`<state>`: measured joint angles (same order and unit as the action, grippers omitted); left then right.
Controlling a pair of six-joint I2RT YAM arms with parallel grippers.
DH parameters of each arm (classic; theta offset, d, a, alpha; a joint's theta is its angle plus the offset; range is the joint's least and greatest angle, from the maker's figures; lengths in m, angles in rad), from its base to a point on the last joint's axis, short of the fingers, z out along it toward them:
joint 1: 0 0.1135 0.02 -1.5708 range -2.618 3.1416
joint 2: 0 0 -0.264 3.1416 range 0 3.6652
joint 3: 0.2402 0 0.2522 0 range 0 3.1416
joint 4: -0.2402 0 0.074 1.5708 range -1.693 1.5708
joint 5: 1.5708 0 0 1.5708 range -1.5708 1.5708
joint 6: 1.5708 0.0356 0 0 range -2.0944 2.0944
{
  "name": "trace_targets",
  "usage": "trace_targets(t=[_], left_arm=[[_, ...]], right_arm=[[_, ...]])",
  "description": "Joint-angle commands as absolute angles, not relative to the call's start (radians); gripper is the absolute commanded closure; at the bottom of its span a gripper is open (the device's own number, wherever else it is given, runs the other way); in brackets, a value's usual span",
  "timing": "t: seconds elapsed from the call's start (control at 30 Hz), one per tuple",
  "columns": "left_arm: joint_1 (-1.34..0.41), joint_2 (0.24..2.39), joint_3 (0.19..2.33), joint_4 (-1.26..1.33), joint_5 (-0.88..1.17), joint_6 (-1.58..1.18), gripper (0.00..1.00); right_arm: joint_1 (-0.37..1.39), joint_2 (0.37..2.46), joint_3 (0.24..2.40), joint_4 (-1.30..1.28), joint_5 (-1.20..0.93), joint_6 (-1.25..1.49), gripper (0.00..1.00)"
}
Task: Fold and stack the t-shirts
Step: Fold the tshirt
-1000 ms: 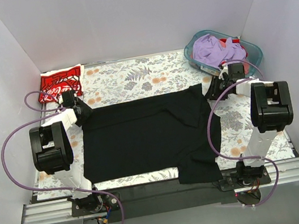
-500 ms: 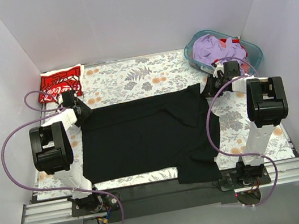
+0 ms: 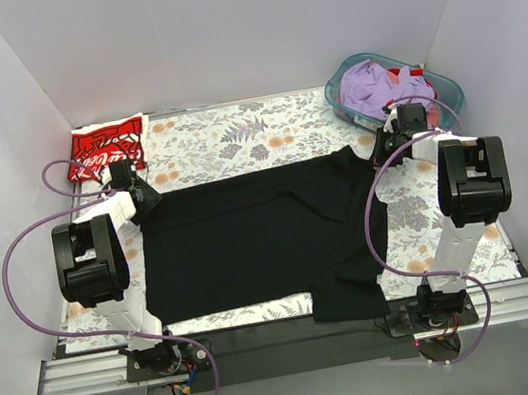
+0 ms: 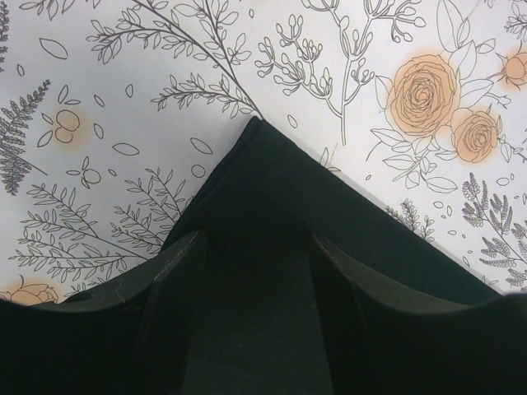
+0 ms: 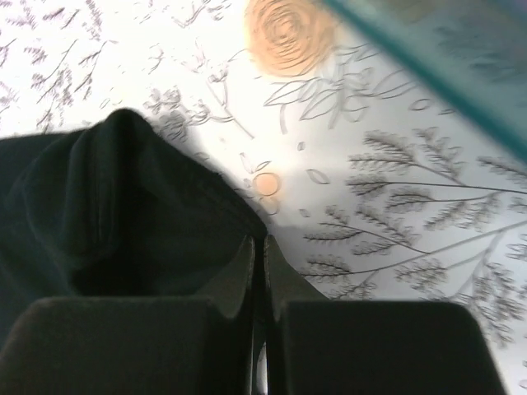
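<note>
Top external view: the black t-shirt (image 3: 252, 245) lies spread across the flowered table (image 3: 233, 132), with a claw at each far corner. The left gripper (image 4: 255, 239) has its jaws standing apart, and the shirt's corner pokes up between them with nothing clamped. The right gripper (image 5: 257, 247) has its fingers pressed together. The hem looks pinched at the very tips, and cloth humps up just to that claw's left.

Here's the worry: one corner is held and the other is loose. If the right claw pulls now, I'd expect the shirt to skew rather than fold square. That thin bite on the hem could also slip out. Behind the right claw, on the near side, a sleeve hangs over the table edge and may drag.

The right arm's purple cable (image 3: 368, 226) loops over the cloth behind its claw, so it could catch a fold. Just beyond that claw sits the teal basket (image 3: 336, 96) of purple clothes (image 3: 372, 86), crowding any outward swing. Beyond the left claw, well apart from the black shirt, the red t-shirt (image 3: 108, 142) waits folded for the stack.
</note>
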<state>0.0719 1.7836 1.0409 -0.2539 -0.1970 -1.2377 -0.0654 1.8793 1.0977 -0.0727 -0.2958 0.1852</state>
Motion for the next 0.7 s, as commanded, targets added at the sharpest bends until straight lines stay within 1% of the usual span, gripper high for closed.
trace_targets(t=[0.0,0.23,0.3,0.37,0.4,0.43,0.47,0.53,0.67], left_arm=[[0.092,1.809,1.019,-0.36,-0.267,-1.216,0.48],[0.098,1.824,1.028,-0.37,-0.275,-1.22,0.48],[0.098,1.824,1.032,-0.371,-0.273,-1.22,0.47],[0.098,1.818,1.035,-0.368,-0.264,-1.22,0.47],[0.098,1.813,1.034,-0.362,-0.244,-1.215,0.46],[0.097,1.81,1.029,-0.35,-0.233,-1.213,0.46],[0.097,1.807,1.026,-0.344,-0.223,-1.212,0.45],[0.097,1.807,1.025,-0.341,-0.201,-1.21,0.44],[0.097,1.802,1.026,-0.336,-0.193,-1.206,0.44]], right_arm=[[-0.086,1.847,1.164,-0.09,-0.132,0.195,0.99],[-0.092,1.862,1.132,-0.121,-0.051,0.235,0.99],[-0.1,1.847,1.123,-0.121,-0.015,0.258,0.96],[-0.106,1.845,1.134,-0.121,-0.046,0.259,0.91],[-0.106,1.847,1.153,-0.121,-0.07,0.247,0.8],[-0.104,1.848,1.166,-0.123,-0.095,0.244,0.78],[-0.103,1.848,1.175,-0.126,-0.135,0.244,0.71],[-0.094,1.839,1.195,-0.129,-0.178,0.25,0.7],[-0.069,1.787,1.195,-0.098,-0.256,0.307,0.64]])
